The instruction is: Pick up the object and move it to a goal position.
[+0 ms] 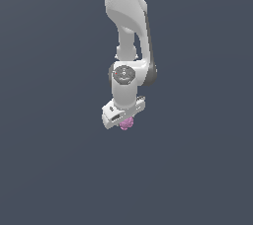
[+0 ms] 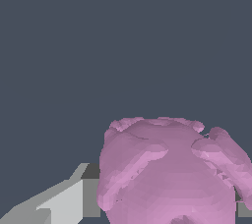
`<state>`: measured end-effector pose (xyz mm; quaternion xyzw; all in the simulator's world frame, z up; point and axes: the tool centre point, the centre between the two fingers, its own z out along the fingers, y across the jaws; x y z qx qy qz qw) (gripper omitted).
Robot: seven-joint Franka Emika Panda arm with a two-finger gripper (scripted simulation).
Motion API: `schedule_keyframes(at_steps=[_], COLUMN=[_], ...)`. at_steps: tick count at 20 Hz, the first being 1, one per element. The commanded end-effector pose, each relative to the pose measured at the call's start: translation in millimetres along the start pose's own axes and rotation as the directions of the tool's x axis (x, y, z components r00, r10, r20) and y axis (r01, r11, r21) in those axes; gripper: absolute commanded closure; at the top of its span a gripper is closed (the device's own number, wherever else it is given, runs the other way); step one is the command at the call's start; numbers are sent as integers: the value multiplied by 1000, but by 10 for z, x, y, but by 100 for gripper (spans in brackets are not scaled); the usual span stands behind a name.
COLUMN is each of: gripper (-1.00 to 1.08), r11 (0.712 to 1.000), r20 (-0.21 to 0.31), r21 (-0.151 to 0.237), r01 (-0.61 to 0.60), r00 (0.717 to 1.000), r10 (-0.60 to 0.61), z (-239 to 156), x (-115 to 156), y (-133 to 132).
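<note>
Hanging straight down, the white arm's gripper [image 1: 124, 120] is pinching the pink object [image 1: 126, 124], which pokes out just below it. Wrist view shows a grey finger [image 2: 74, 201] pressed against the lumpy blob.

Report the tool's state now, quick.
Tool: closed on the pink lumpy blob, one finger visibly against its side.

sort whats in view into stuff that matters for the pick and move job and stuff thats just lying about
Belongs to the job:
- pink-purple lumpy blob, tucked right under the claw
- white claw, its fingers at the blob's sides

Just lying about:
- nothing else shows in either view, only the plain dark grey surface; no goal marker is visible
</note>
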<state>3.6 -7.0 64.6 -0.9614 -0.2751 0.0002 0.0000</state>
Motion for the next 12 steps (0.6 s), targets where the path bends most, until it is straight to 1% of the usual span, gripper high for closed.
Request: schedule_keyframes(at_steps=[1,7,12], gripper=[108,108,108], r11=[1000,1000,1000], r20=[0,0,0], r21=[0,0,0], r01=[0,0,0], r00=[1000,1000,1000], r10=[0,0,0], z=[-31,-78,-91], x=[-85,-212,-245], y=[-62,-154,-179])
